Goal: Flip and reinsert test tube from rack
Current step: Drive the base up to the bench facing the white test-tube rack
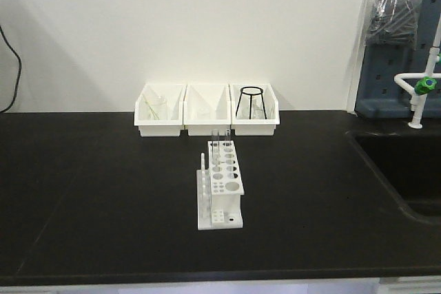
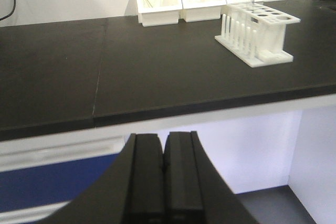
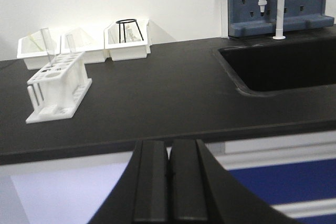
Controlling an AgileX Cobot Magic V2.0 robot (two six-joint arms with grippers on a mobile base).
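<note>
The white rack (image 1: 220, 187) stands mid-table, pegs along its left side. Two clear test tubes (image 1: 220, 141) stand upright in its far holes. The rack also shows in the left wrist view (image 2: 257, 38) at upper right and in the right wrist view (image 3: 58, 85) at left, with a tube (image 3: 48, 43) sticking up. My left gripper (image 2: 164, 150) is shut and empty, in front of the table's front edge. My right gripper (image 3: 169, 156) is shut and empty, also in front of the front edge. Neither gripper shows in the front view.
Three white bins (image 1: 207, 109) line the back wall; the left holds a glass beaker (image 1: 157, 107), the right a black wire tripod (image 1: 251, 101). A sunken black sink (image 1: 406, 170) is at right, with a green-tipped tap (image 1: 426, 86) above.
</note>
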